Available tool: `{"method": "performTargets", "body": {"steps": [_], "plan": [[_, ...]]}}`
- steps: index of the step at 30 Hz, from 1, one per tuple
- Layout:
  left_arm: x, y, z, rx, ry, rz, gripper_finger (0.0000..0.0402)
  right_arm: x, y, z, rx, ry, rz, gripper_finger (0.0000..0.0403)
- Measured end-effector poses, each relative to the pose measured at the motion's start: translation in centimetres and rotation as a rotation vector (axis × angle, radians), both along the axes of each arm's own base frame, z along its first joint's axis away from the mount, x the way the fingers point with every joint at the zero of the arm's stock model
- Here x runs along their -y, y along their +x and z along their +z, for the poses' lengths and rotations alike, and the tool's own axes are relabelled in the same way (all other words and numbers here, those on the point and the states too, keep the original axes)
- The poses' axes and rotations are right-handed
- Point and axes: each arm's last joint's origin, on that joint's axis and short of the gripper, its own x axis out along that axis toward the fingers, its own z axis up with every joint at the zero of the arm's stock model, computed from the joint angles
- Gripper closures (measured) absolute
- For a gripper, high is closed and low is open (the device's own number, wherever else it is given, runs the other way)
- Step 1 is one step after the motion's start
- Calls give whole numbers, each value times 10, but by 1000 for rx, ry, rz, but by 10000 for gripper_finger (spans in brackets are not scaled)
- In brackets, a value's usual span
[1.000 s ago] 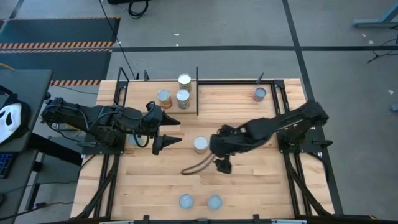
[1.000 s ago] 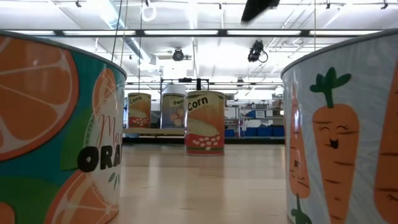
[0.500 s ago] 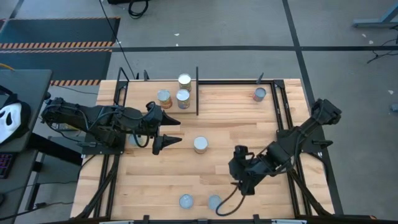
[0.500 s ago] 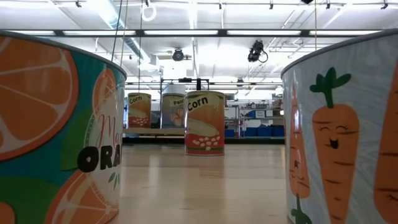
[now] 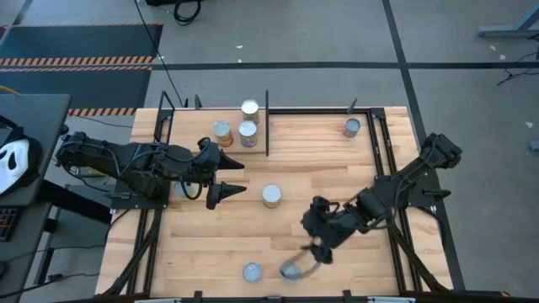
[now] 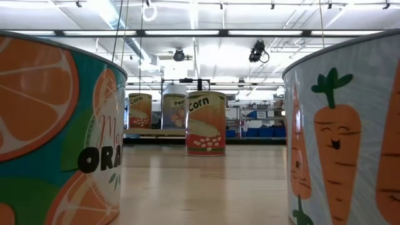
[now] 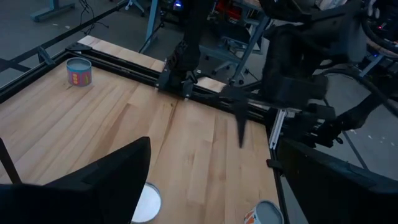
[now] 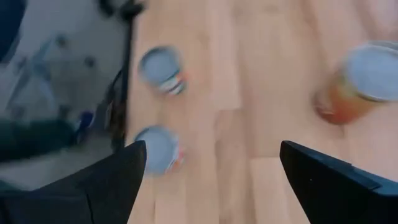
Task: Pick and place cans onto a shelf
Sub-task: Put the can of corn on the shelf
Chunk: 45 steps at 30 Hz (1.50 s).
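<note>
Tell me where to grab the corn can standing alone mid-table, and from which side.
Grip the corn can across its round side wall, coming straight down from above: it stands upright, flat top up, with bare table all around. The left gripper, open beside it, seems nearest.

grey floor [image 5: 337, 34] lying around wooden tabletop [image 5: 337, 160]; black tape line [image 5: 278, 65] crossing it. hazard-striped mat [image 5: 76, 46] sitting beyond. white-and-black object [image 5: 15, 164] resting on dark side desk [image 5: 38, 114]. ceiling light strips [image 6: 206, 32] glowing overhead.
</note>
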Motion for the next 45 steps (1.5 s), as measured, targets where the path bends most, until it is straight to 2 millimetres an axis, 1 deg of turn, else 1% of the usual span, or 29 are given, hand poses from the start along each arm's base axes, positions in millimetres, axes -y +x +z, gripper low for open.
{"method": "performTargets", "body": {"steps": [4,9,13,18,24,30,35,41,45], "plan": [[0,0,0,0,0,0,45,18,9,0,10,49,-206,25],[0,0,0,0,0,0,45,38,18,-1,5,186,-451,25],[0,0,0,0,0,0,45,48,24,0,20,304,-601,25],[0,0,0,0,0,0,45,58,29,1,31,393,-716,25],[0,0,0,0,0,0,45,70,32,0,4,507,-849,28],[0,0,0,0,0,0,45,93,33,-4,-2,483,-1011,40],[0,0,0,0,0,0,45,110,37,-4,20,487,-1076,51],[0,0,0,0,0,0,45,129,40,-4,37,487,-1133,54],[0,0,0,0,0,0,45,137,42,-4,29,463,-1110,54]]}}
